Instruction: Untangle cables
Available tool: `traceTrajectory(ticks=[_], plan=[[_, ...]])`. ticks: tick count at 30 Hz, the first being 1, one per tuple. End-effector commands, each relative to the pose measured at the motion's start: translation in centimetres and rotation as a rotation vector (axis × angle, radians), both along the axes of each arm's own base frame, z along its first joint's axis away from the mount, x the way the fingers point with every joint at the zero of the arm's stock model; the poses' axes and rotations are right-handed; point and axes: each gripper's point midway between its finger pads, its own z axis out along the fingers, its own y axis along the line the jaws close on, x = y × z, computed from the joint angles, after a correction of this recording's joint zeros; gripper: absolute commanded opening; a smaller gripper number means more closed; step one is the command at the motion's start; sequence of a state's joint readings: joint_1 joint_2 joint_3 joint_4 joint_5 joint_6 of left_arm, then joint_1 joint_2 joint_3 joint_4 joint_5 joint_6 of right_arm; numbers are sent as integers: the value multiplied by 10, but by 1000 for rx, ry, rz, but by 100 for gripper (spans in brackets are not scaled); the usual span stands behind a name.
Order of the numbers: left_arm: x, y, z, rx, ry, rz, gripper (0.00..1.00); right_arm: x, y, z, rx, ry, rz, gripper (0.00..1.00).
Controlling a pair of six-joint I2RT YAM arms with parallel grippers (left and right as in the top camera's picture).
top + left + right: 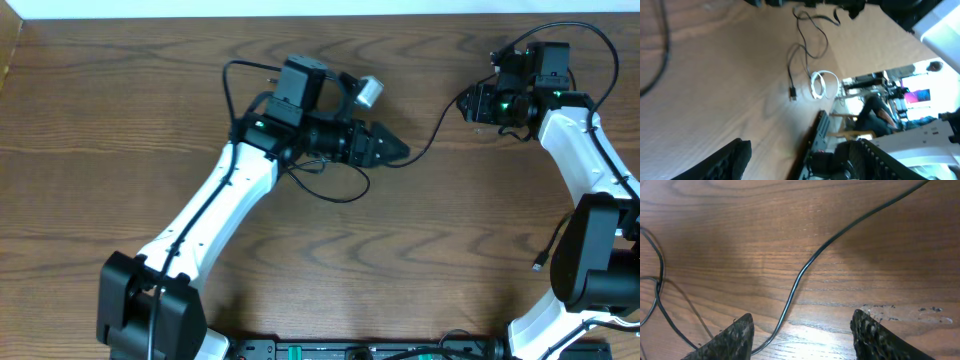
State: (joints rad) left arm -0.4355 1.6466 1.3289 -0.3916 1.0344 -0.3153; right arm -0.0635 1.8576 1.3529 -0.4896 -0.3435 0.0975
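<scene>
Spread and empty, both arms' jaws hover over the desk (pixel 100 120), the black cable (pixel 805 275) trailing loose between them, the white cable (pixel 823 84) coiled beside its far end, apparently already freed.

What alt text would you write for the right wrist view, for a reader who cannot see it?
A thin black cable curves across the wooden table, seen between the two open fingers of the right hand, which holds nothing. Some thin dark loops lie at the left edge.
</scene>
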Motion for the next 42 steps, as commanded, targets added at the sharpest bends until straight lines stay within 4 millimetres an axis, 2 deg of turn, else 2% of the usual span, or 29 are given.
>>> traceTrajectory(ticks=[1,3,5,7,8,10,11,13,15,18,19,22,33,39,40,42], plan=[[41,34,16,97,-167,193,69,1,0,4,0,-4,-13,59],[68,59,21,173,-232,333,68,0,1,4,0,2,-11,59],[93,98,24,278,-277,503,69,0,2,3,-1,5,-19,59],[105,136,22,381,-288,640,69,1,0,3,-5,6,-39,60],[108,162,17,461,-276,723,68,3,0,4,-7,1,-46,60],[104,205,4,602,-232,835,69,6,-2,6,-14,-15,-51,62],[97,235,-7,707,-182,897,69,8,-4,6,-27,-25,-60,64],[81,267,-24,823,-91,952,69,12,-9,8,-44,-39,-85,66],[65,287,-35,891,-8,968,69,17,-11,8,-53,-54,-98,68],[47,304,-46,934,87,981,69,26,-10,5,-46,-79,-102,69],[40,312,-49,950,123,988,69,31,-8,-1,-35,-80,-113,70],[35,320,-51,961,152,998,69,36,-3,-17,-21,-64,-120,71],[34,322,-51,963,160,1001,69,46,6,-68,94,29,-261,66],[34,322,-51,962,161,1001,69,48,23,-90,151,71,-293,62],[34,322,-51,962,161,1001,69,48,27,-93,156,75,-292,61],[34,322,-51,963,160,1001,69,49,34,-93,161,71,-285,44]])
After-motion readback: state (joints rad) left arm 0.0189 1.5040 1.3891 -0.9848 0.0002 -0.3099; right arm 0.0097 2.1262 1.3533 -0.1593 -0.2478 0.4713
